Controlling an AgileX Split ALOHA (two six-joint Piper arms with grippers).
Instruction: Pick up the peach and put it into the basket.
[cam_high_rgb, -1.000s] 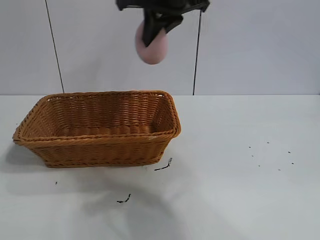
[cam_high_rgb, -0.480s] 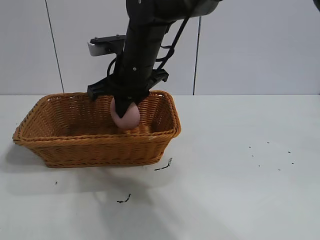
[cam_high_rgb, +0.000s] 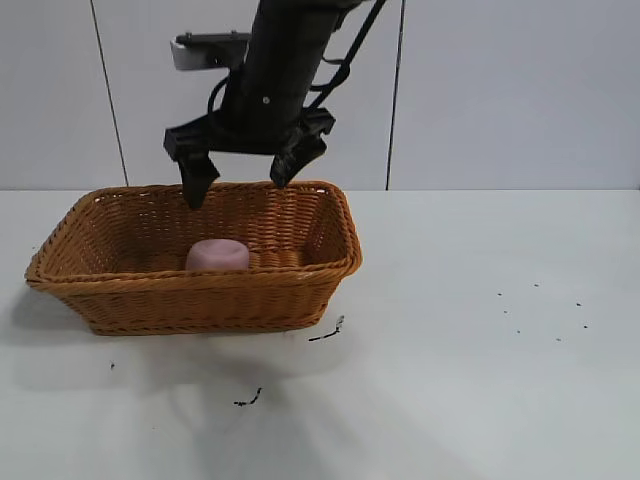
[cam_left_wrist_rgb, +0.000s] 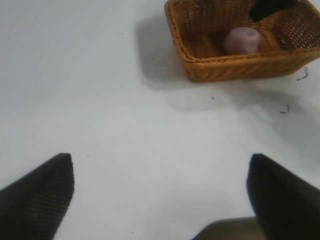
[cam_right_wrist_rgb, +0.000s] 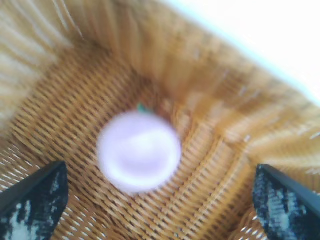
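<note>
The pink peach (cam_high_rgb: 217, 255) lies on the floor of the orange-brown wicker basket (cam_high_rgb: 200, 300), free of any gripper. My right gripper (cam_high_rgb: 240, 178) hangs open just above the basket's rim, straight over the peach. In the right wrist view the peach (cam_right_wrist_rgb: 139, 151) sits on the basket's woven floor (cam_right_wrist_rgb: 215, 80), with the gripper (cam_right_wrist_rgb: 159, 172) open wide above it. My left gripper (cam_left_wrist_rgb: 159, 159) is open and empty over bare table, far from the basket (cam_left_wrist_rgb: 235, 65); the peach (cam_left_wrist_rgb: 241, 40) shows inside it.
The basket stands on a white table (cam_high_rgb: 480, 350) with small dark specks (cam_high_rgb: 328, 332) in front of it and to its right. A grey panelled wall (cam_high_rgb: 500, 90) rises behind the table.
The right gripper came down into the basket with the peach, opened, and let it go. The peach now rests on the basket floor and the gripper has risen above the rim.
</note>
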